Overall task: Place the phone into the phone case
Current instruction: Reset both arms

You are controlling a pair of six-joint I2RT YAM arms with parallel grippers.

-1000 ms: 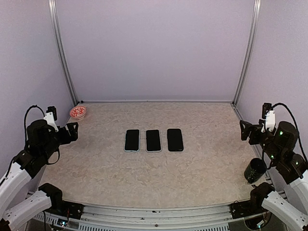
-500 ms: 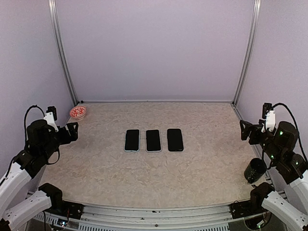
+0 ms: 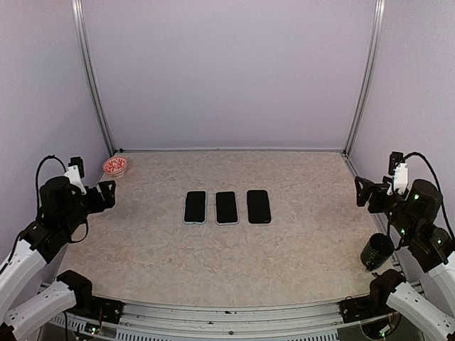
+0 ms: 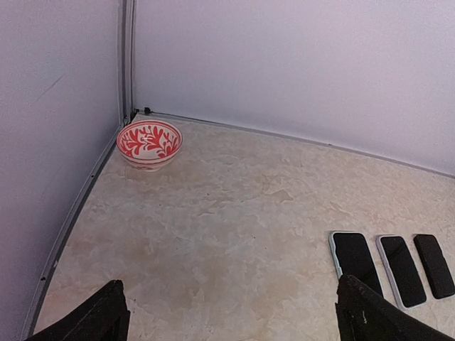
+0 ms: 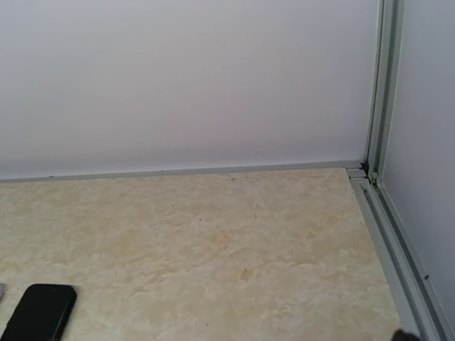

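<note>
Top view, surface: pale marbled table (image 3: 142,249), walled on the left, far and right sides
Top view, task items: three flat dark slabs lie in a row at the middle of the table, long sides parallel, close together but not touching: left handset (image 3: 195,207), middle handset (image 3: 226,207), right handset (image 3: 259,206)
Top view, rims: the left and middle handsets show a pale rim, while the right handset is black all over; at this range it cannot be told which is a bare phone and which a case
Top view, left arm: left gripper (image 3: 108,195) hangs over the table's left edge, well apart from the row, fingers spread, nothing between them
Top view, right arm: right gripper (image 3: 360,192) hangs over the right edge, well apart from the row, jaws spread wide and empty
Top view, other items: red-and-white bowl (image 3: 115,165) in the far left corner; black cup (image 3: 377,250) at the right edge, beside the right arm
Left wrist view, fingers: two dark fingers (image 4: 99,316) sit at the lower corners of the frame, wide apart, bare table between them
Left wrist view, task items: left handset (image 4: 355,261), middle handset (image 4: 402,261) and right handset (image 4: 434,256) lie at lower right, none touched
Left wrist view, bowl: bowl (image 4: 149,143) stands upright near the corner of the walls
Right wrist view, task items: right handset (image 5: 39,311) lies flat at lower left, screen side dark
Right wrist view, fingers: all but out of frame, only a dark tip at the lower right corner
</note>
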